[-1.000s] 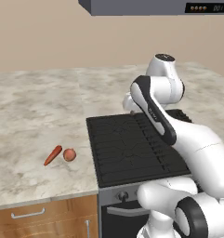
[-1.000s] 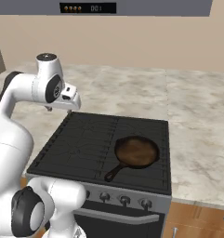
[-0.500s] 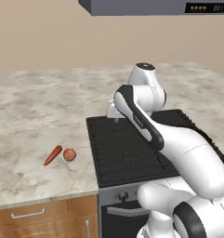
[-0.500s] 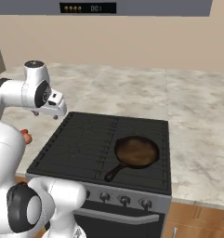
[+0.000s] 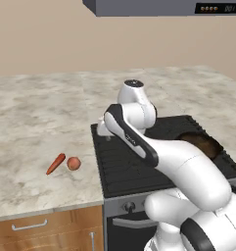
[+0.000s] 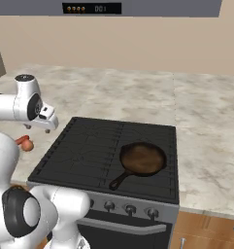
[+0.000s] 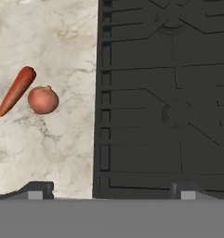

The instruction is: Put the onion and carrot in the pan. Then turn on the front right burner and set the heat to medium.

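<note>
**Claw spread wide over the cooktop's left edge**

The claw [image 7: 111, 190] is held with jaws apart, nothing gripped. The onion [image 7: 42, 100] and carrot [image 7: 16, 90] are seen side by side on the desk [image 5: 36, 122] — left of the cooktop [image 6: 89, 146]. The pan [image 6: 142, 159] sits on a right-hand burner — apparently bare inside.

Your arm reaches forward, hand turned straight down.
Your white arm bends at the elbow and stretches ahead and to its left. Your gripper [image 7: 108, 188] has its jaws spread wide, the two dark fingertips [image 7: 38, 189] far apart and nothing between them.
</note>
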{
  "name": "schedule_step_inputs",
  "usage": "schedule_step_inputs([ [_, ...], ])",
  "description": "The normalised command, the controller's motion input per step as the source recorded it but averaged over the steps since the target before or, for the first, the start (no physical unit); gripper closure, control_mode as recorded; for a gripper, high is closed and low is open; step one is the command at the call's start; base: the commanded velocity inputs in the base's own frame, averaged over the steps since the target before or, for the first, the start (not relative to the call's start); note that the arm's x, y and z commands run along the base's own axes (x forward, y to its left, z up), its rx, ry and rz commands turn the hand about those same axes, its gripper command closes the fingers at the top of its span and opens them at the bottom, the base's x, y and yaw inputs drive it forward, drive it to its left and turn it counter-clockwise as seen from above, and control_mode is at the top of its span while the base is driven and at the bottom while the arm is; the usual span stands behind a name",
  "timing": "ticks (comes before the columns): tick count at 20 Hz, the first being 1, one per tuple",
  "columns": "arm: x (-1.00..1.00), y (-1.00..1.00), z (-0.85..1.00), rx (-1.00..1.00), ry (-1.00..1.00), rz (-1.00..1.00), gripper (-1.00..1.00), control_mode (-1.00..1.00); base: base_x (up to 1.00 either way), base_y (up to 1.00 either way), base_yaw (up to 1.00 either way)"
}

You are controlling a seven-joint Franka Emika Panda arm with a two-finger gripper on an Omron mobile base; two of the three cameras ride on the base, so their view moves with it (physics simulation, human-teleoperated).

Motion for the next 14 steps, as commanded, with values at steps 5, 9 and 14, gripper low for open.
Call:
schedule_step_inputs([
  [5, 0.0, 0.37, -0.36, 0.01, 0.04, -0.04, -1.0, -1.0, 0.0, 0.0, 0.0],
  [9, 0.0, 0.35, -0.23, 0.02, 0.03, -0.01, -1.0, -1.0, 0.0, 0.0, 0.0],
  [14, 0.01, 0.28, -0.2, 0.05, 0.01, 0.0, -1.0, -1.0, 0.0, 0.0, 0.0],
])
